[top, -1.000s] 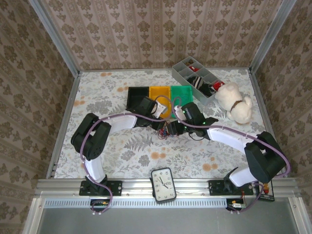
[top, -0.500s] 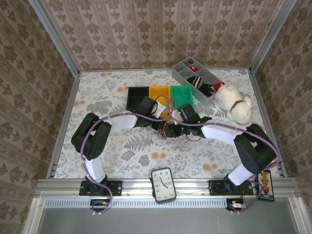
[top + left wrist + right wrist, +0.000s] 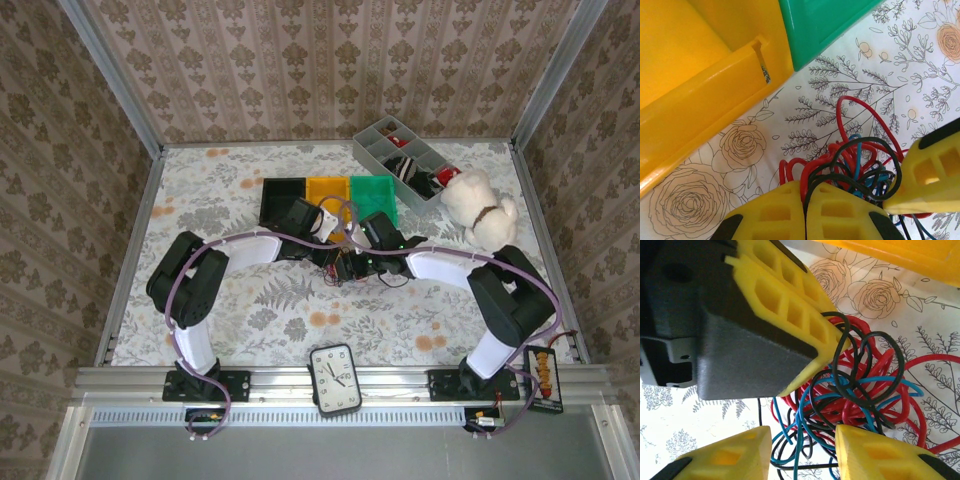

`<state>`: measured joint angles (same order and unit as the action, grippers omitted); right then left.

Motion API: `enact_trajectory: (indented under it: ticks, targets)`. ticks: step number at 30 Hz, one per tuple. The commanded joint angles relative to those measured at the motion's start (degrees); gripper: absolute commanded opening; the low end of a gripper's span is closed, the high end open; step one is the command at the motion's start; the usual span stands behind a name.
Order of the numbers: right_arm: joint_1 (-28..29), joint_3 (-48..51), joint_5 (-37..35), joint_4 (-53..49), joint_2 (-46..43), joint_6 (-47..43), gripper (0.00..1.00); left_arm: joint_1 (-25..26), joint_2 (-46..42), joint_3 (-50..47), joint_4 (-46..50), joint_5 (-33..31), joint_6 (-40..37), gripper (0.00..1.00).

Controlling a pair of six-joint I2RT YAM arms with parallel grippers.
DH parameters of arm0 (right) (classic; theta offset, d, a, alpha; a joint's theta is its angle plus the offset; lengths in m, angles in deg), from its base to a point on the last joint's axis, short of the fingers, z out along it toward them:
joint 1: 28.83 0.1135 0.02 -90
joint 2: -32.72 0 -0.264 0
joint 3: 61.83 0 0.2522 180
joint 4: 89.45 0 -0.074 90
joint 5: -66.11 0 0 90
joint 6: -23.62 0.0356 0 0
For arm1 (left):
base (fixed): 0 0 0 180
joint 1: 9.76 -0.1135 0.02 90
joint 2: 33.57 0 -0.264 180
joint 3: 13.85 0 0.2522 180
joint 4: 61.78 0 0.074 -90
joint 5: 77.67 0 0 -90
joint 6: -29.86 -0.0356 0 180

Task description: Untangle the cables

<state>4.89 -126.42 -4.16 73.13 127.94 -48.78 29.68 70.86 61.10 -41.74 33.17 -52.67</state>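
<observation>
Here both arms bend inward, meeting at the cables [image 3: 855, 395], left jaws pinching them, right jaws spread.

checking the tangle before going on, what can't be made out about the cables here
top view: cables too small to count, mostly under both arms
left wrist view: left fingers cover where the strands run; bottom edge cuts them
right wrist view: cable ends unseen; a red strand leaves the right edge

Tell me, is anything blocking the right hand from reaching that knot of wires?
Nothing visible does. The right hand is open, straddling the cables. The left hand, shut on the same cables, crowds in close from the other side but leaves them exposed.
</observation>
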Motion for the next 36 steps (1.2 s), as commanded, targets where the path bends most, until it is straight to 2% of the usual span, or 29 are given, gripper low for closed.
enact_trajectory:
  ticks: [1,3,8,11,20,32,36]
  targets:
    - [0.77,-2.08,-2.34,-2.53,1.76,-2.11,0.40,0.57,0.74,1.12,0.92,1.75,-1.53,0.00]
    - [1.15,-2.47,-2.71,-3.14,2.06,-2.68,0.39,0.55,0.87,1.25,1.01,1.92,-1.55,0.00]
    - [1.18,-0.71,-4.82,-2.70,-0.88,-2.49,0.12,0.56,1.18,1.55,1.40,2.01,-1.54,0.00]
    - [0.06,2.45,-7.96,-1.66,-5.06,-1.46,0.02,0.59,1.31,1.52,1.45,1.92,-1.53,0.00]
    - [-14.13,15.97,-10.24,3.05,-19.67,10.56,0.01,0.59,2.16,1.61,1.63,2.01,-1.15,0.00]
    - [-28.82,22.17,-17.57,-0.03,-25.22,22.28,0.00,0.61,2.19,1.40,2.06,1.36,-0.96,0.00]
    - [-32.80,21.71,-19.33,-2.59,-26.61,22.45,0.00,0.55,1.84,1.04,2.13,1.07,-0.92,0.00]
